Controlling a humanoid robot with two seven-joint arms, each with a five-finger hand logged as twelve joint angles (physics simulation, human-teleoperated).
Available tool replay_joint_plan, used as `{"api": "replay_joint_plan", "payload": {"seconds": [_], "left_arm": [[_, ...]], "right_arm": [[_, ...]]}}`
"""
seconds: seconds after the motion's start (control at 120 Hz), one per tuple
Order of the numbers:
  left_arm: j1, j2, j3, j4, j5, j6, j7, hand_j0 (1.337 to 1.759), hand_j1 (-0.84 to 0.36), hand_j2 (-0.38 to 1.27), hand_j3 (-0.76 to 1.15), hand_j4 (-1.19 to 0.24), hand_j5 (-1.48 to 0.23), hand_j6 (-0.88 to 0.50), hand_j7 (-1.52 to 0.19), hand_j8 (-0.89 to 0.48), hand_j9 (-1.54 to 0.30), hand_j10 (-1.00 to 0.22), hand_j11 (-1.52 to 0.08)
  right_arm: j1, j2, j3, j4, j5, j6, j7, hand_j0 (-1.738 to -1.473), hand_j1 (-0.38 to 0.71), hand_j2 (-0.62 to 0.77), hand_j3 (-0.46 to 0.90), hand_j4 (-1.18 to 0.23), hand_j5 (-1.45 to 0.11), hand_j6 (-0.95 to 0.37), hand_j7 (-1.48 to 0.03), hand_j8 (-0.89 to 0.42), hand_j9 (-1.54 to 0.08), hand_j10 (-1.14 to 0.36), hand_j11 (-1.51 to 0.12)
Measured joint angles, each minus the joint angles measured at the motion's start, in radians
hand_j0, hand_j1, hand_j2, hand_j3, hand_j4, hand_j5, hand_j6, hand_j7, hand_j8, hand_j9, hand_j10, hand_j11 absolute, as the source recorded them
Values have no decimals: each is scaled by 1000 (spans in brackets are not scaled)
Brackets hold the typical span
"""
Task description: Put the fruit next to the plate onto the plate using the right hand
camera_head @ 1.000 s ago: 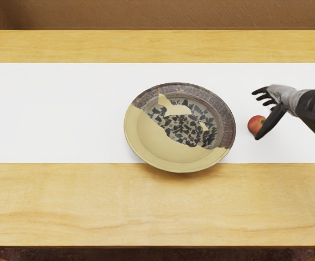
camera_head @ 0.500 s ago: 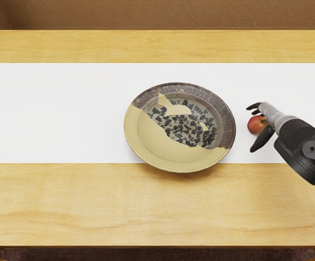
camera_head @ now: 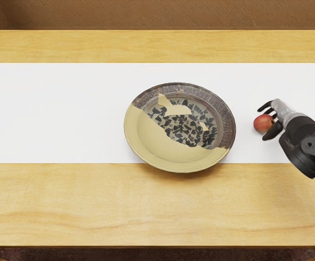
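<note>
The fruit (camera_head: 261, 124) is a small red and yellow apple lying on the white runner, just right of the plate (camera_head: 229, 117). That plate is a wide, shallow dish, tan with a dark speckled pattern and a brown rim. My right hand (camera_head: 266, 122) comes in from the right edge, its dark forearm foreshortened toward the camera. Its fingers curl over the apple's top and the thumb (camera_head: 272, 132) wraps below it, so the hand is shut on the fruit. The apple's right side is hidden by the palm. The left arm is out of view.
A white runner (camera_head: 65, 111) crosses the wooden table (camera_head: 146, 206) from left to right under the plate and fruit. Bare wood lies in front of and behind it. A brown wall edge shows at the top.
The right hand has dropped from above the fruit and closed in; fingers that were spread are now curled round it. The fruit has shifted slightly to the right.
</note>
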Motion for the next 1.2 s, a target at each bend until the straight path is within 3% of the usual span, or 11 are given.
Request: {"api": "replay_joint_plan", "payload": {"seconds": [0.25, 0.35, 0.433, 0.575, 0.733, 0.983, 1.2], "left_arm": [[0, 0, 0, 0, 0, 0, 0, 1658, 73, 46, 0, -230, -299, -230, -299, -230, -299, -230, -299], [0, 0, 0, 0, 0, 0, 0, 1658, 73, 46, 0, -230, -299, -230, -299, -230, -299, -230, -299], [0, 0, 0, 0, 0, 0, 0, 1658, 73, 46, 0, -230, -299, -230, -299, -230, -299, -230, -299], [0, 0, 0, 0, 0, 0, 0, 1658, 73, 46, 0, -230, -299, -230, -299, -230, -299, -230, -299], [0, 0, 0, 0, 0, 0, 0, 1658, 73, 46, 0, -230, -299, -230, -299, -230, -299, -230, -299], [0, 0, 0, 0, 0, 0, 0, 1658, 73, 46, 0, -230, -299, -230, -299, -230, -299, -230, -299], [0, 0, 0, 0, 0, 0, 0, 1658, 73, 46, 0, -230, -299, -230, -299, -230, -299, -230, -299]], "right_arm": [[-24, 45, 22, -65, 11, 0, 0, -1658, 207, -84, 0, -490, -591, -467, -610, -398, -608, -478, -607], [-39, 56, 23, -87, 8, 1, 0, -1654, 242, -132, -2, -530, -645, -418, -664, -377, -664, -519, -664], [-44, 63, 29, -95, 10, 0, -1, -1651, 257, -76, -1, -575, -696, -404, -718, -369, -719, -562, -719], [-49, 53, 78, -94, 32, 2, 0, -1651, 272, 161, 0, -671, -863, -420, -866, -393, -881, -611, -882], [-44, 4, 141, -88, 90, 4, 0, -1650, 252, 194, 0, -678, -1031, -387, -1005, -351, -1044, -598, -1050], [-40, -82, 320, -11, 225, 7, 1, -1649, 265, 298, -1, -639, -1128, -363, -1093, -324, -1138, -595, -1131], [-35, -84, 385, 93, 245, 5, 1, -1650, 233, 312, 0, -765, -1176, -382, -1120, -335, -1154, -640, -1158]]}}
